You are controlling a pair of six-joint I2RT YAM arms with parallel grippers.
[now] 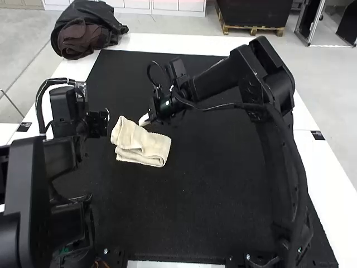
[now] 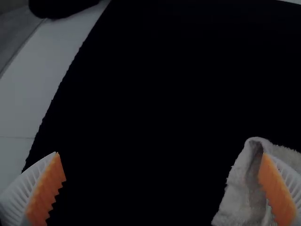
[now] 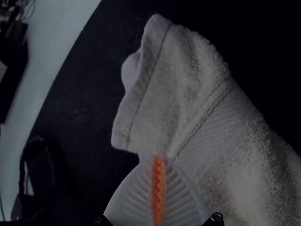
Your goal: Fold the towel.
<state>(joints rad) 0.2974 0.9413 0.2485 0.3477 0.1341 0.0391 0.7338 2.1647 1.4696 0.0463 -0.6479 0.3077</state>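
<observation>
In the high view my left gripper is beside the left end of the cream towel, which lies folded into a small, uneven stack. My right gripper comes in over the mat, its tips at the towel's far edge. The left wrist view has my left gripper wide open, one finger overlapping the upright-looking fold of the towel. In the right wrist view my right gripper has its pads together over the towel, near a hemmed edge; no cloth is discernible between them.
A black mat covers most of the white table. A dark bag rests at the far left corner. The right arm spans the mat from the right, and the left arm stands along the mat's left side.
</observation>
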